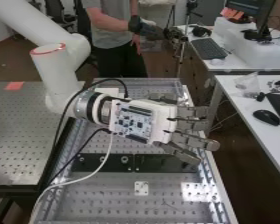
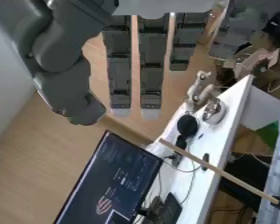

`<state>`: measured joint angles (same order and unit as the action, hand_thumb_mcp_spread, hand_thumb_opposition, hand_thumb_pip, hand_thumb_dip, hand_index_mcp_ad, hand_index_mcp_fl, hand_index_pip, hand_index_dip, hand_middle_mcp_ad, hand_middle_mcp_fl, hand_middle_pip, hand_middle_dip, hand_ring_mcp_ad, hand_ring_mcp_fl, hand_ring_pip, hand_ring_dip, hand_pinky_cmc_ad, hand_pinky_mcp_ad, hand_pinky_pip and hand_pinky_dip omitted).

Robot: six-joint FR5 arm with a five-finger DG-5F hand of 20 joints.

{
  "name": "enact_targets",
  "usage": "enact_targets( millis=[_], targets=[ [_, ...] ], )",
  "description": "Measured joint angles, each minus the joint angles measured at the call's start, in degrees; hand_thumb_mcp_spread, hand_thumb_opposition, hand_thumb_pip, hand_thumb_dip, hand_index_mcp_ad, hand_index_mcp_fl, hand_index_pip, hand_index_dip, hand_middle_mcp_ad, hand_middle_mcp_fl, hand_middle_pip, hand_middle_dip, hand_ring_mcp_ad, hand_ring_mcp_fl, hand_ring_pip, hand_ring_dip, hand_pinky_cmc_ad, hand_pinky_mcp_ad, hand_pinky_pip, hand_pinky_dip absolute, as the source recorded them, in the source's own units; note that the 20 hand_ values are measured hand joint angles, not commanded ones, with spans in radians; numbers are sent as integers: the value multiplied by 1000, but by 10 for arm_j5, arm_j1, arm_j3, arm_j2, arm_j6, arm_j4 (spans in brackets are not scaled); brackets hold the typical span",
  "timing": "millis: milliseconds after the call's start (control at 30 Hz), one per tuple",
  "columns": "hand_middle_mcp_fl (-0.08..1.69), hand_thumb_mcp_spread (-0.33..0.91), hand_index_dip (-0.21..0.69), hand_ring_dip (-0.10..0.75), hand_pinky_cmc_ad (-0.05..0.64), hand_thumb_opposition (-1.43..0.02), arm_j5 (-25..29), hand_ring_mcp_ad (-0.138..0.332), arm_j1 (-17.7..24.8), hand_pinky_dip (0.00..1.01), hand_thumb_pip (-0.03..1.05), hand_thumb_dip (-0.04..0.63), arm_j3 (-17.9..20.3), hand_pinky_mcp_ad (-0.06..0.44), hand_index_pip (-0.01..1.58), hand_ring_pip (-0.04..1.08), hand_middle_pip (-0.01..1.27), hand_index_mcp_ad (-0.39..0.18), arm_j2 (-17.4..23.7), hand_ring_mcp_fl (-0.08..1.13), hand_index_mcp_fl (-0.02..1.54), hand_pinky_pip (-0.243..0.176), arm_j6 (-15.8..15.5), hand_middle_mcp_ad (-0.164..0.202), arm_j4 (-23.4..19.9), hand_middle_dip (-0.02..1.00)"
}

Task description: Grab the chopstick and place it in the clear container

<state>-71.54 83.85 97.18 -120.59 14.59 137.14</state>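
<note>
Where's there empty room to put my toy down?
On the silver perforated bench, between the white cable and small white square plate, or on the grey perforated table, nearer than the orange-red paper. It looks crowded on the white desk, by the black mouse and clear plastic bag, and around the dark grey hand.

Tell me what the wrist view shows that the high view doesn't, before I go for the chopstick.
Wrist view: the wooden chopstick, lying at a slant across the picture, and a round silver object.
High view: the white arm and the circuit board.
Both: the robot hand, fingers straight.
</note>
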Motion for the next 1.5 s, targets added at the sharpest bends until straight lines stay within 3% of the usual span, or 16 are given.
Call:
enact_targets(
  millis=[333, 800, 1067, 1167, 1233, 1500],
  targets=[
    [531, 335, 134, 258, 248, -771, 9, 82, -1, 106, 777, 349, -33, 216, 696, 91, 211, -52, -42, 79, 354, -113, 50, 63, 7, 597],
    [593, 367, 133, 255, 244, -771, 17, 73, -1, 106, 777, 349, -37, 218, 696, 93, 262, -52, -75, 126, 354, -110, 134, 58, 13, 597],
    [642, 414, 136, 281, 248, -771, 5, 70, -2, 120, 737, 333, -46, 216, 665, 89, 262, -52, -81, 161, 325, -113, 120, 58, 36, 597],
    [637, 457, 136, 293, 248, -771, 0, 66, -3, 120, 724, 328, -51, 215, 709, 99, 260, -52, -82, 178, 379, -110, 111, 59, 43, 621],
    [642, 456, 134, 293, 248, -771, -3, 61, -4, 120, 653, 325, -56, 215, 723, 96, 253, -54, -84, 178, 393, -110, 105, 63, 50, 625],
    [670, 501, 129, 330, 265, -777, -5, 56, -7, 126, 606, 319, -75, 216, 798, 91, 278, -89, -91, 213, 475, -106, 87, 61, 61, 656]
  ],
)
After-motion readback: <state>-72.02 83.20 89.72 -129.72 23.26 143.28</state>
